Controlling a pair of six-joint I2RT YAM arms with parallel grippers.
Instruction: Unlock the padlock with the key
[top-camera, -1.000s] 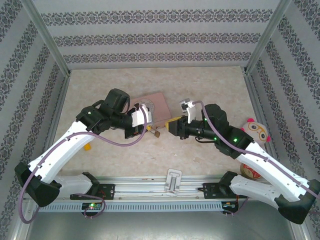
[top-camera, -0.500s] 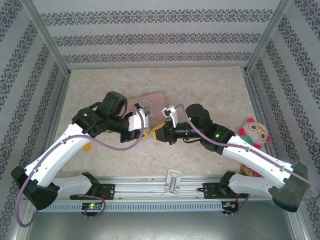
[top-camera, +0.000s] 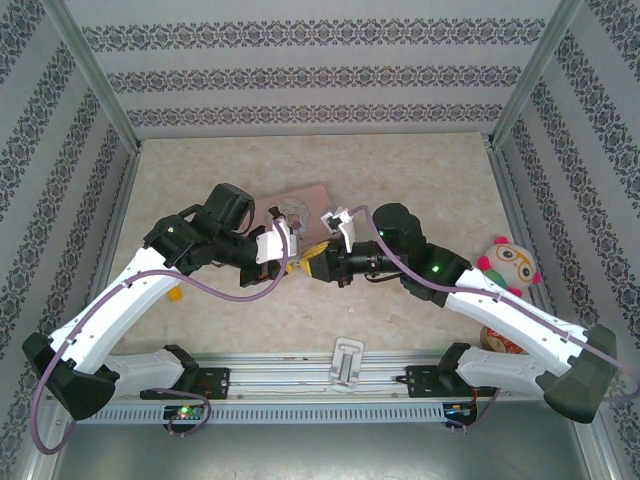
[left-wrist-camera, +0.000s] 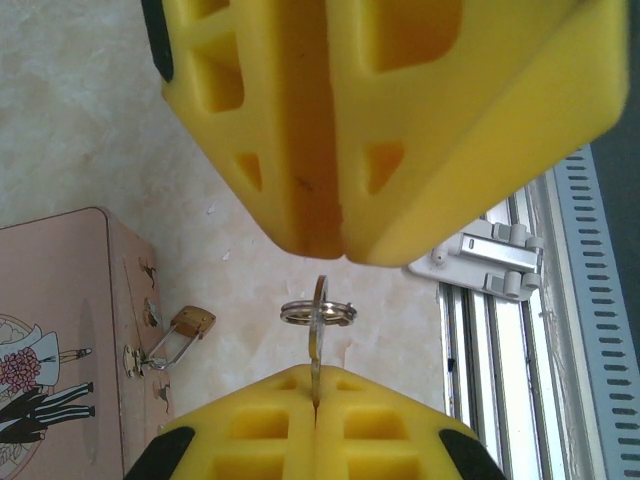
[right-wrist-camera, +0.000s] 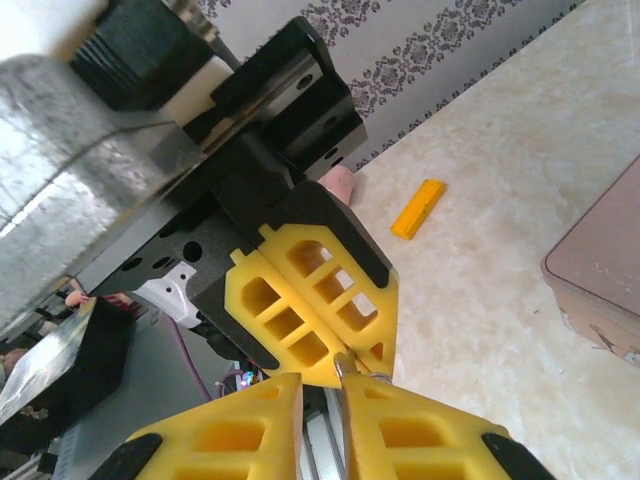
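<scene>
Your left jaws are closed on the key; right jaws meet its tip, nearly closed. The padlock hangs on the pink tin, beside the jaws, above the marbled worktop with patterned walls.

I see the two pincers tip to tip over the bench centre, left pincer and right pincer, a small gap between them. The tin sits just behind at 12 o'clock, blocking that way in. A plush toy stands at 3 o'clock, a yellow block at 9. The near half of the bench lies open.
</scene>
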